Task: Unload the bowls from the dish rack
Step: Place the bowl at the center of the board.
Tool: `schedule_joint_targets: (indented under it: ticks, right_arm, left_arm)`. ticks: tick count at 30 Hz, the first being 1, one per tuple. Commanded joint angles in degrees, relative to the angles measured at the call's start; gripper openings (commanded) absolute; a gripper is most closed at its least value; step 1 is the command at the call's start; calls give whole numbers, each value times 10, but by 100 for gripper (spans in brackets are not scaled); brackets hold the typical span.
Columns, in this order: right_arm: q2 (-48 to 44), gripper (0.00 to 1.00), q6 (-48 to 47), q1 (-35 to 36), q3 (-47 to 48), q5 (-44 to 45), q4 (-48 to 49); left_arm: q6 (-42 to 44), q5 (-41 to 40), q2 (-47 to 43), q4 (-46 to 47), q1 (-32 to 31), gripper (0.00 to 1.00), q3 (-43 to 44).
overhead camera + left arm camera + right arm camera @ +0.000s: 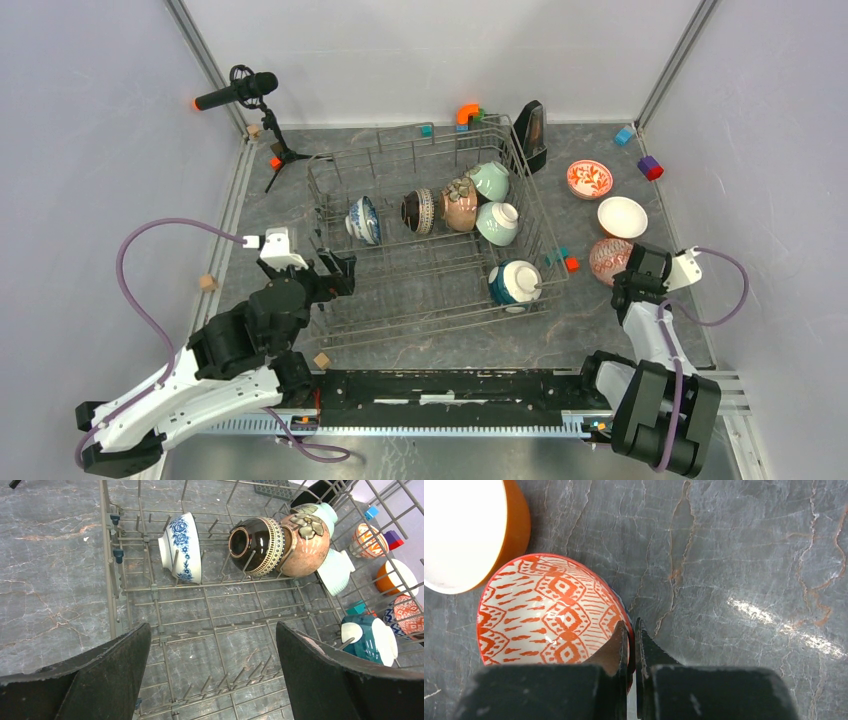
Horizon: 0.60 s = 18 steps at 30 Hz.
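Note:
The grey wire dish rack holds a blue-white bowl, a striped bowl, a tan bowl, two mint green bowls and a teal bowl with a white base. On the table to its right sit a red-floral bowl, a white bowl and a red-lattice bowl. My right gripper is shut on the rim of the red-lattice bowl, which rests on the table. My left gripper is open and empty over the rack's near-left tines.
A microphone on a tripod stands at the back left. A dark metronome-like object stands behind the rack. Small coloured blocks lie about: blue, purple and red, tan. Walls close in on both sides.

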Motion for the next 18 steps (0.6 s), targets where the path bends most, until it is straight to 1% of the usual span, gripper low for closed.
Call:
schedule_joint_targets:
  ticks: [1,10,11,18]
  right_arm:
    - [4,0,7,-16,-1,2,57]
    - [14,0,0,-20,3,2,53]
    - [15,1,-1,-21,4,3,53]
    - [20,22,-11,-22,8,-6,51]
  left_arm:
    - [-7,-6,7,7,-1,100,2]
    - [-9,-9,7,3,-2,100,3]
    - [-9,-9,6,2,-2,100,3]
    - [-10,-10,4,1,-1,100,4]
